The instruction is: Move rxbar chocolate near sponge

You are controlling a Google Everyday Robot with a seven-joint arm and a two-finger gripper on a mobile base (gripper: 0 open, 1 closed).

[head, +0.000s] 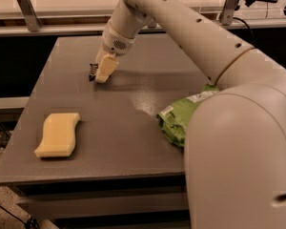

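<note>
The rxbar chocolate is a small black wrapper with white marks at the far left of the grey table. Only its left end shows. My gripper is down at the table surface right on it and covers the rest of the bar. The sponge is a thick pale yellow block with wavy sides. It lies flat near the table's front left corner, well apart from the bar and the gripper.
A large crinkled green bag lies at the right of the table, partly hidden by my arm's big white body. A counter with metal posts runs behind the table. The table's front edge is close to the sponge.
</note>
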